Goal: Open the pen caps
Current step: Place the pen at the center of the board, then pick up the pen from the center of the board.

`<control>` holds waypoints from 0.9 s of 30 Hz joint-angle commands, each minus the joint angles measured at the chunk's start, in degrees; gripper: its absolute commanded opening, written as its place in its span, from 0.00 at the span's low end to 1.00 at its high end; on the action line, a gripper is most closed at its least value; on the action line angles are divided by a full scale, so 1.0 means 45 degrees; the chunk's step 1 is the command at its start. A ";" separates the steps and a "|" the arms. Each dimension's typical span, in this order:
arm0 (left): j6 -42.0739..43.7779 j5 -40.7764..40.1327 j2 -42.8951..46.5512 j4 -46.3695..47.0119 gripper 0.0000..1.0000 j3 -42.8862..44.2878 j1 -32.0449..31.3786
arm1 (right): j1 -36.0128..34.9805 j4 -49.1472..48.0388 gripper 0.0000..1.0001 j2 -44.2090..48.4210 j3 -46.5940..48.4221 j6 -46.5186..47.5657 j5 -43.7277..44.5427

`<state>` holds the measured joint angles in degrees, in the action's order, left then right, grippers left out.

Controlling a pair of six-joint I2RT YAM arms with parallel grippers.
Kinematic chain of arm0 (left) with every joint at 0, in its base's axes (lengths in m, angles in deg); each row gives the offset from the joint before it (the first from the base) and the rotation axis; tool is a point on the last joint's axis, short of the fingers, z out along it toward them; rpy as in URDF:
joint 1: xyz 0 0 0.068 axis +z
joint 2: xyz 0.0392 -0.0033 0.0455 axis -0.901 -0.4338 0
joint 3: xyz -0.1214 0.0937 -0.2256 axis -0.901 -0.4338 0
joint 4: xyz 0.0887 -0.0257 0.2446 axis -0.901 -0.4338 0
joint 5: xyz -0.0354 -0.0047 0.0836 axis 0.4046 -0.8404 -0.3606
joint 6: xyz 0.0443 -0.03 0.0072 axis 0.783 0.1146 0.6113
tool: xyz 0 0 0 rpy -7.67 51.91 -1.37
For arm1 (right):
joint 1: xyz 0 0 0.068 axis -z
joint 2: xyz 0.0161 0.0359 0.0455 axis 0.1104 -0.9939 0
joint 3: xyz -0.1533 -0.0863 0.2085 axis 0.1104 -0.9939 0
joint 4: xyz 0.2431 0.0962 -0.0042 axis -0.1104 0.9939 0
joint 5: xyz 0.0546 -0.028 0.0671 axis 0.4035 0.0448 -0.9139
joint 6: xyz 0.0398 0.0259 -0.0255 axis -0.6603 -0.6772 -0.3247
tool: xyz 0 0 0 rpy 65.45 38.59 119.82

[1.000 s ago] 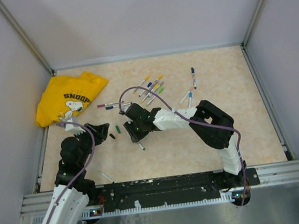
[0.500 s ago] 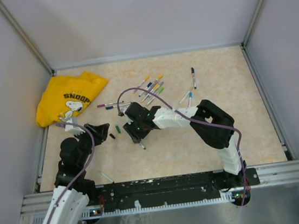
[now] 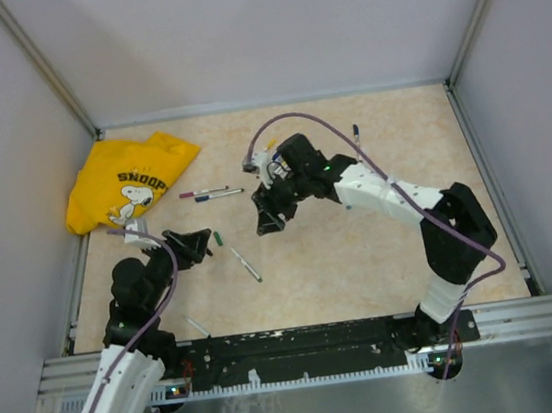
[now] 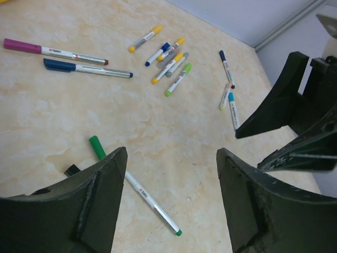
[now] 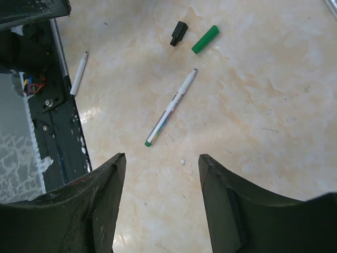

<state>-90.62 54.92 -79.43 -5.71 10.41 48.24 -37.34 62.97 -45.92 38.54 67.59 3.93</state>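
Note:
A loose green pen cap [image 3: 218, 239] [image 4: 96, 147] [image 5: 205, 39] and a black cap [image 4: 71, 169] [image 5: 179, 33] lie on the table by an uncapped white pen with a green end [image 3: 246, 265] [image 4: 150, 200] [image 5: 171, 107]. My left gripper [image 3: 200, 244] [image 4: 171, 158] is open and empty, raised, just left of the green cap. My right gripper [image 3: 270, 222] [image 5: 161, 158] is open and empty, raised above the table to the right of that pen. Capped pens lie farther back: a pink one [image 4: 52, 51], a blue one [image 4: 84, 68] and a cluster [image 4: 166, 55].
A yellow Snoopy shirt [image 3: 127, 179] lies at the back left. Another bare pen barrel [image 3: 197, 326] [image 5: 79, 73] lies near the black front rail [image 3: 313, 343]. A dark pen [image 3: 356, 136] lies at the back. Walls close three sides.
My right gripper has risen and moved back and right, away from the green-ended pen, which now lies free on the table. The left gripper has shifted only slightly.

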 commanded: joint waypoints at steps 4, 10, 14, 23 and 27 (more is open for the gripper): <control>-0.0919 0.2339 0.0038 0.3465 0.87 -0.1327 -0.0085 | 0.3060 -0.0603 0.59 0.2902 -0.1404 0.0975 -0.4758; -0.1523 0.4244 -0.0951 0.6500 0.91 -0.2103 -0.0085 | 0.5821 -0.3352 0.59 0.5036 -0.3256 -0.0915 -0.6455; -0.1644 0.5362 -0.2410 0.6780 0.91 -0.1593 -0.0095 | 0.7161 -0.5719 0.65 0.6262 -0.4836 -0.2603 -0.6921; -0.0556 0.3290 -0.5361 0.7853 0.91 -0.0812 -0.3727 | 0.8080 -0.4673 0.72 0.5767 -0.5063 -0.1266 -0.6145; -0.0636 0.3259 -0.6617 0.9028 0.92 -0.0830 -0.4421 | 0.8209 -0.4056 0.72 0.5682 -0.4974 -0.0419 -0.5010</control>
<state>-95.12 72.10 -105.16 27.03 5.27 30.16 -1.24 42.25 -20.04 12.51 60.12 -22.91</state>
